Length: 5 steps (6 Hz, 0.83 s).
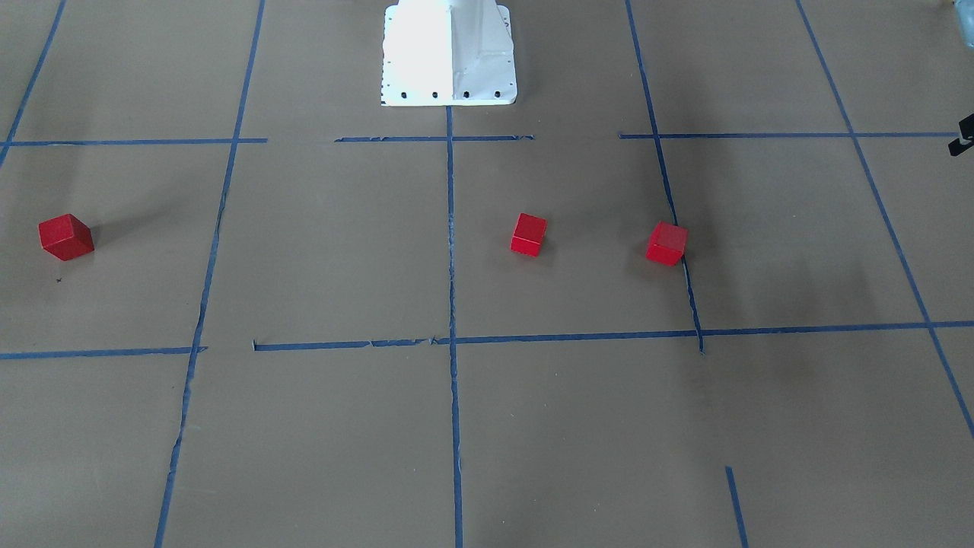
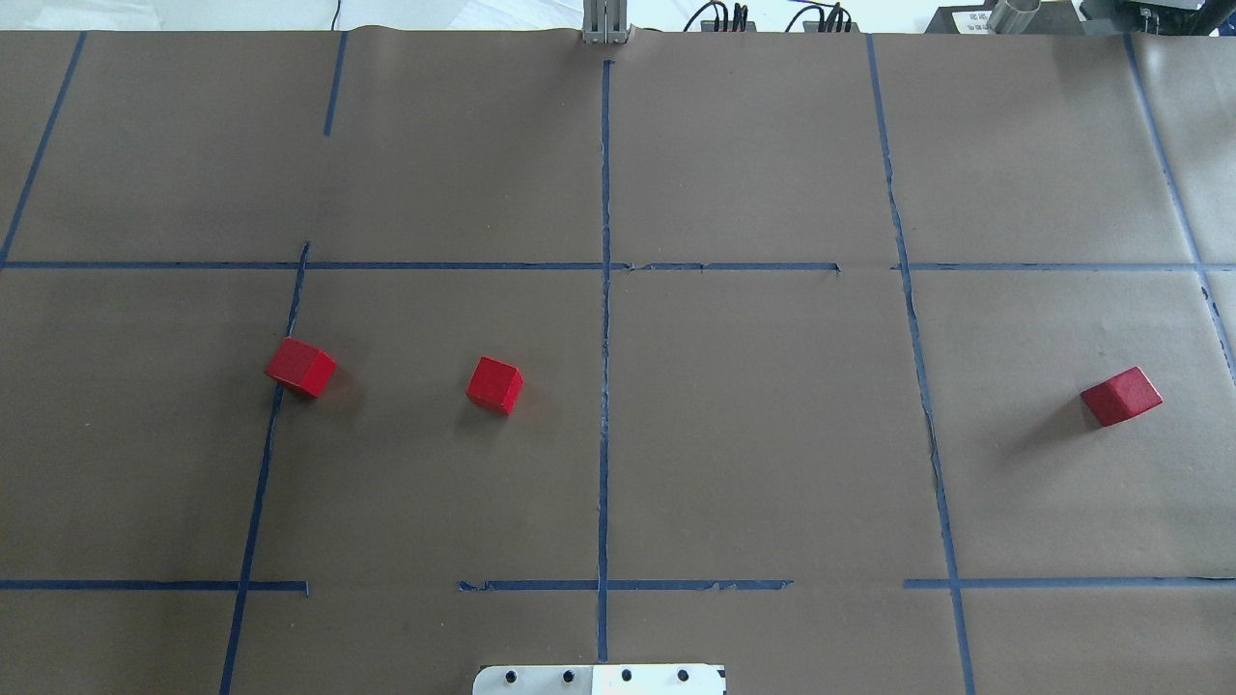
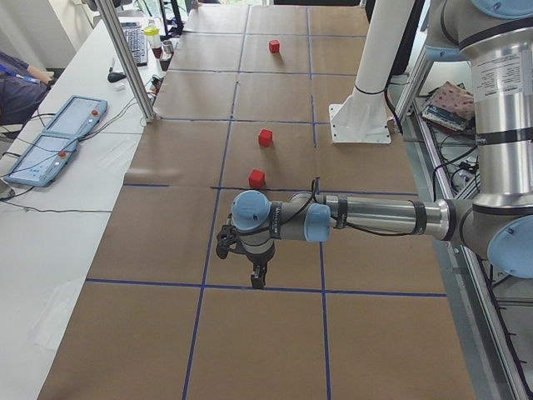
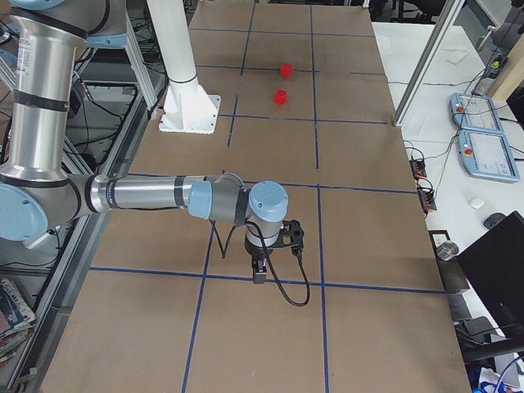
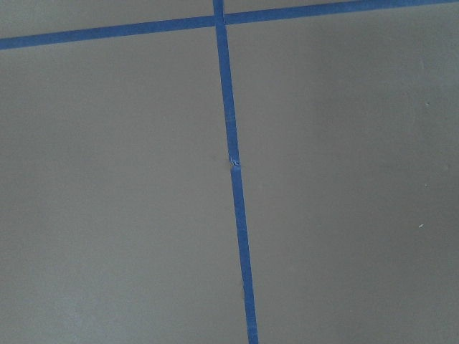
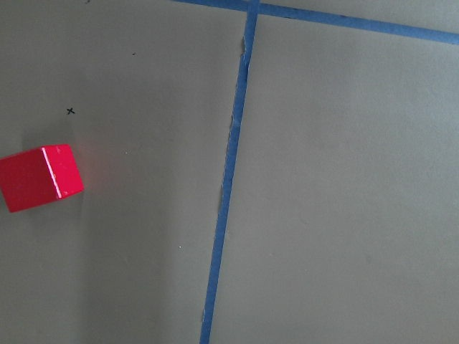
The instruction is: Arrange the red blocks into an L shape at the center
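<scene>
three red blocks, all apart on the brown paper table (image 2: 753,434), none at centre. left red block (image 2: 300,367) sits on a blue tape line (image 2: 263,463). middle red block (image 2: 494,385) lies in the cell just left of the centre line. right red block (image 2: 1121,396) is well off to the robot's right, alone. left gripper (image 3: 259,280) and right gripper (image 4: 260,273) hang over the paper at opposite table ends, fingers pointing down. released or clenched: cannot tell.

A robotics lab: a table (image 2: 772,434) papered brown and gridded with blue tape (image 2: 605,386); a jointed robot arm (image 3: 375,218); a white mounting pedestal (image 1: 449,53); teach pendants (image 3: 73,117) on a white side bench (image 3: 58,250); aluminium frame posts (image 3: 125,58).
</scene>
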Available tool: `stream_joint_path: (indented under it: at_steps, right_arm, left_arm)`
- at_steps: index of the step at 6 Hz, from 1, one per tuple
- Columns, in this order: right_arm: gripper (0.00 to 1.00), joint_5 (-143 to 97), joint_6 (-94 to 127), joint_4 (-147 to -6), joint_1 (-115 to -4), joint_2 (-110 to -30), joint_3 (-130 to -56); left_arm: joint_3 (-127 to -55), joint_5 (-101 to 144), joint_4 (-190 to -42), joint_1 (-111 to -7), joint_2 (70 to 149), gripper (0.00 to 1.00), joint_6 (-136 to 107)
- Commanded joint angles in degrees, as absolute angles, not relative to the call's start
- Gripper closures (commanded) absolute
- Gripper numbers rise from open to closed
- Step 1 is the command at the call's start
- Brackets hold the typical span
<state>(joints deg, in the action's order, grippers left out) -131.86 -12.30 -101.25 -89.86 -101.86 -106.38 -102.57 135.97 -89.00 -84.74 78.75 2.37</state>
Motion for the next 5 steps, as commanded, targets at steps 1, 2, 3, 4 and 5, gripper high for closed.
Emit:
stream_joint_path:
  at_steps: [1, 2, 3, 4, 5]
  right_arm:
    - [0.00, -131.9, -12.4, -101.1, -89.7, -101.0, -106.8]
    - [0.00, -133.8, -11.9, -98.6, -88.4, -100.3, -107.2]
    - [0.00, -136.6, -11.5, -95.1, -86.8, -100.3, -107.7]
    - [0.00, -136.2, -6.4, -92.1, -79.4, -97.1, -107.8]
    - [0.00, -134.8, -3.4, -90.1, -74.1, -96.4, -107.6]
  left_arm:
    - [-102.9, 135.5, -89.6, -84.6, 78.7, 0.00, 2.5]
    - [-102.7, 135.8, -89.3, -84.6, 78.8, 0.00, 2.5]
    - [-102.6, 136.0, -89.3, -84.6, 78.8, 0.00, 2.5]
    - [-102.5, 136.1, -89.2, -84.6, 78.8, 0.00, 2.5]
    - [-102.4, 136.1, -89.5, -84.6, 78.8, 0.00, 2.5]
